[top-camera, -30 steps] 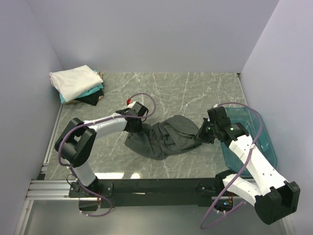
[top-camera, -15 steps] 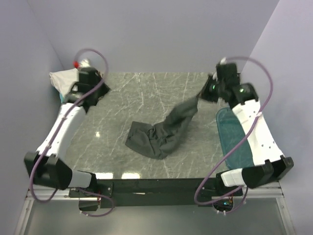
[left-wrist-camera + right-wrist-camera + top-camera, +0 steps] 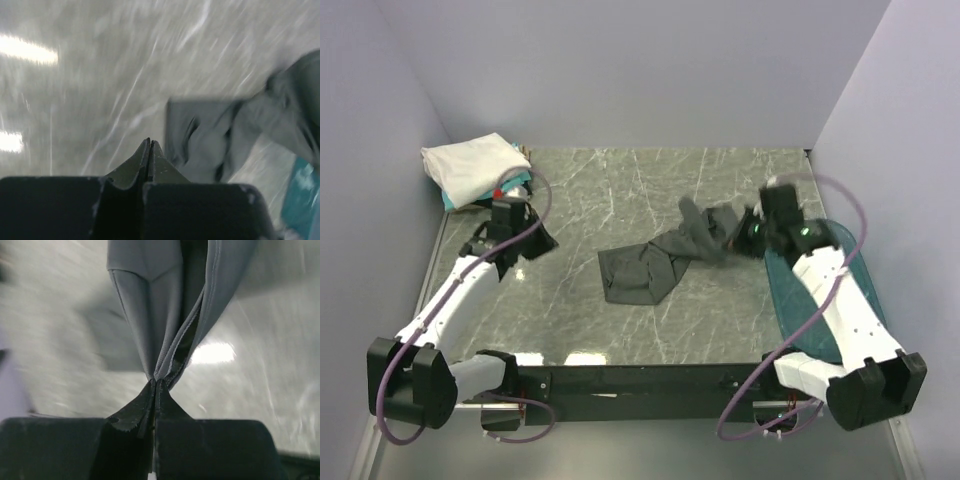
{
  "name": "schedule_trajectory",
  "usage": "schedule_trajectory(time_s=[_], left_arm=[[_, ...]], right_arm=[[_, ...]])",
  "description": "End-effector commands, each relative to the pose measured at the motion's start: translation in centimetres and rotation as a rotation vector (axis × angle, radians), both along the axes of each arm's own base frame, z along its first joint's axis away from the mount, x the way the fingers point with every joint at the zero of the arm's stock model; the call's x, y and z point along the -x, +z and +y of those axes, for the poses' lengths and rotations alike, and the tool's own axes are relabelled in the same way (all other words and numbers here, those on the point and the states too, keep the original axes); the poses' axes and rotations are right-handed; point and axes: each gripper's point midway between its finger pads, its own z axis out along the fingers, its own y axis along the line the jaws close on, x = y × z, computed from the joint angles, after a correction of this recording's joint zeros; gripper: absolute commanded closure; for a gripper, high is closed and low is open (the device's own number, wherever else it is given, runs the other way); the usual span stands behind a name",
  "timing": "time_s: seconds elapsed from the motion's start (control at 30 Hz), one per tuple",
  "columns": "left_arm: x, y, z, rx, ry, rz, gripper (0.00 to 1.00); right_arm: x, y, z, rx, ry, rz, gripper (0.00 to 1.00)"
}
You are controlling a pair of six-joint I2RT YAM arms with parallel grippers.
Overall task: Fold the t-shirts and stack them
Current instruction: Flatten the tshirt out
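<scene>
The dark charcoal-grey t-shirt (image 3: pixel 650 270) lies bunched mid-table, its right end lifted. My right gripper (image 3: pixel 742 238) is shut on that raised end; the right wrist view shows the cloth (image 3: pixel 170 315) pinched between the jaws (image 3: pixel 156 384). My left gripper (image 3: pixel 542 243) is shut and empty, over bare table left of the shirt; its wrist view shows closed tips (image 3: pixel 150 145) with the grey shirt (image 3: pixel 235 135) beyond. Folded white (image 3: pixel 472 165), teal (image 3: pixel 510 184) and black shirts sit stacked at the back left corner.
A translucent blue plastic tub (image 3: pixel 820 290) stands at the right edge under my right arm; it also shows in the left wrist view (image 3: pixel 300 195). Walls close in the left, back and right sides of the marble table (image 3: pixel 620 190).
My right gripper has risen, lifting the shirt's end with it. My left arm has left the shirt and come toward the stack.
</scene>
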Motion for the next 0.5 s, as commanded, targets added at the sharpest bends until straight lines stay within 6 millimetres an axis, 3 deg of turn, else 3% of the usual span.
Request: schedule_trajectory(time_s=[0.0, 0.07, 0.1, 0.2, 0.33, 0.37, 0.4, 0.47], left_arm=[[1.4, 0.8, -3.0, 0.059, -0.075, -0.042, 0.99], [1.6, 0.0, -4.1, 0.056, -0.092, -0.030, 0.99], [2.0, -0.3, -5.2, 0.053, -0.121, -0.024, 0.99], [1.7, -1.1, -7.4, 0.051, -0.165, 0.000, 0.97], [0.3, -2.0, -10.2, 0.019, -0.222, 0.019, 0.84], [0.0, -3.6, -10.9, 0.002, -0.239, 0.061, 0.79], [-0.8, -3.1, -11.7, 0.009, -0.252, 0.053, 0.78], [-1.6, -4.8, -12.8, -0.008, -0.270, 0.097, 0.75]], right_arm=[[3.6, -5.3, -0.1, -0.046, -0.026, 0.090, 1.00], [4.9, -6.5, -0.4, -0.052, -0.039, 0.092, 1.00], [5.8, -8.2, -0.6, -0.050, -0.046, 0.129, 1.00], [7.0, -9.4, -0.7, -0.058, -0.053, 0.149, 1.00], [7.3, -9.5, -0.8, -0.062, -0.067, 0.145, 1.00], [7.3, -9.4, -0.8, -0.064, -0.068, 0.144, 1.00], [7.2, -9.2, -0.8, -0.063, -0.069, 0.141, 1.00], [7.2, -9.2, -0.9, -0.056, -0.069, 0.150, 1.00]])
